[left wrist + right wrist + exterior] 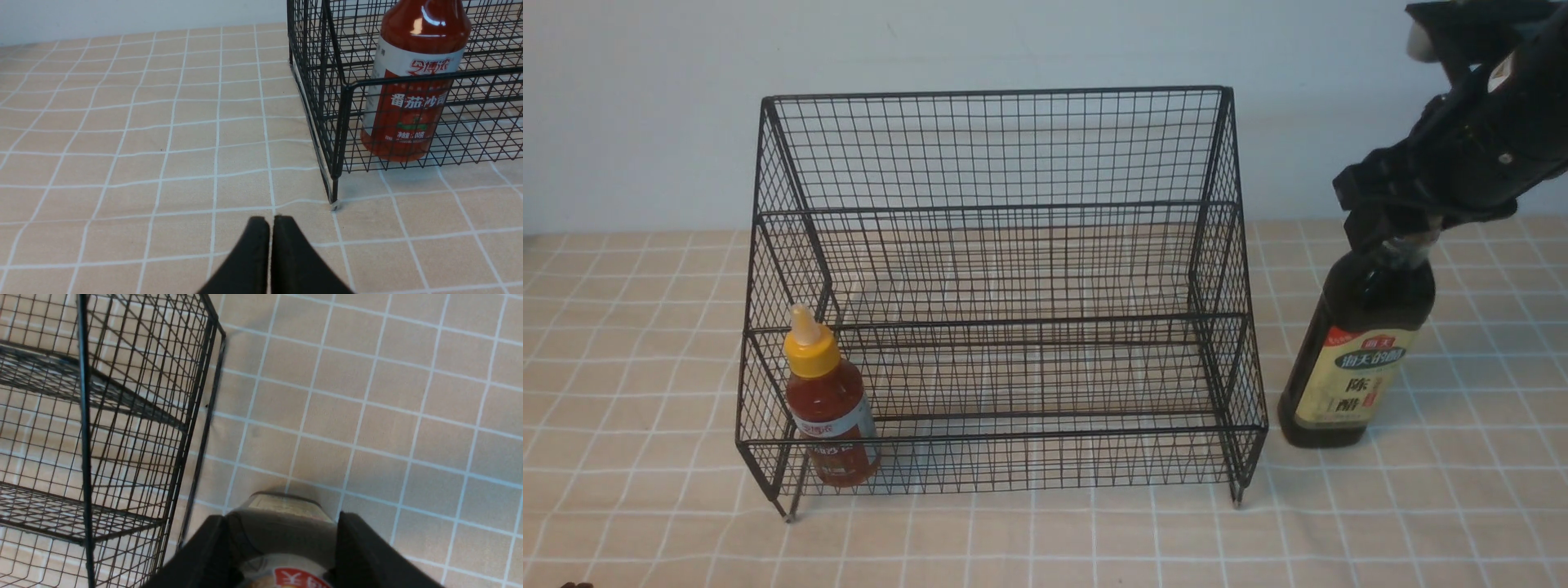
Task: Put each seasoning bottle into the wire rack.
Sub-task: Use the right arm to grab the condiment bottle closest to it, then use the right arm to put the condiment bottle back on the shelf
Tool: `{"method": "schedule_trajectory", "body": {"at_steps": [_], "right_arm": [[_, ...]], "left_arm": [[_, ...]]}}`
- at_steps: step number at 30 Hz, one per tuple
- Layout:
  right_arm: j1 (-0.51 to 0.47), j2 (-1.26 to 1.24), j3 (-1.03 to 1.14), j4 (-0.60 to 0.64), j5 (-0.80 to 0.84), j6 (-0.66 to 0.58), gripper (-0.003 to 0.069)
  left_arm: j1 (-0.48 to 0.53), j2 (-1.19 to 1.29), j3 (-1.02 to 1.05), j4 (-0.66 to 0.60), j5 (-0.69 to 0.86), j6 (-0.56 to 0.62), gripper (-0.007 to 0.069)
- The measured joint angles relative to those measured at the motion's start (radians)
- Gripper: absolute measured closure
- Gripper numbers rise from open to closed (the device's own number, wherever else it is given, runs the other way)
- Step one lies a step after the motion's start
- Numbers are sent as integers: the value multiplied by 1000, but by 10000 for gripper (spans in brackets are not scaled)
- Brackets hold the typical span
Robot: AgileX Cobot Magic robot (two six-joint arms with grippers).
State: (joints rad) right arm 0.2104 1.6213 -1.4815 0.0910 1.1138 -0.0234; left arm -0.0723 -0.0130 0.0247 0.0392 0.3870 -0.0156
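The black wire rack stands mid-table. The red-sauce seasoning bottle with its yellow nozzle cap stands upright at the left end of the rack's lower tier. In the left wrist view this bottle shows behind the rack's corner post. My left gripper is shut and empty, low over the cloth outside that corner. The dark vinegar bottle stands on the table right of the rack, leaning slightly. My right gripper is on its neck, both fingers pressed against the bottle.
A beige checked tablecloth covers the table and a pale wall runs behind. The rack's right side stands close beside the vinegar bottle. The upper tier and most of the lower tier hold nothing.
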Motion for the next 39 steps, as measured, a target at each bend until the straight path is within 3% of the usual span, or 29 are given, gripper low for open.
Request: {"method": "schedule_trajectory", "body": {"at_steps": [10, 17, 23, 29, 39], "right_arm": [[1, -141, -25, -4, 67, 0, 344], [1, -165, -207, 1, 147, 0, 344], [13, -175, -398, 83, 172, -39, 344], [87, -179, -442, 186, 111, -47, 344], [221, -65, -446, 204, -21, -46, 344]], "left_arm": [[0, 0, 0, 0, 0, 0, 631], [0, 0, 0, 0, 0, 0, 631], [0, 0, 0, 0, 0, 0, 631], [0, 0, 0, 0, 0, 0, 631], [0, 0, 0, 0, 0, 0, 631]]}}
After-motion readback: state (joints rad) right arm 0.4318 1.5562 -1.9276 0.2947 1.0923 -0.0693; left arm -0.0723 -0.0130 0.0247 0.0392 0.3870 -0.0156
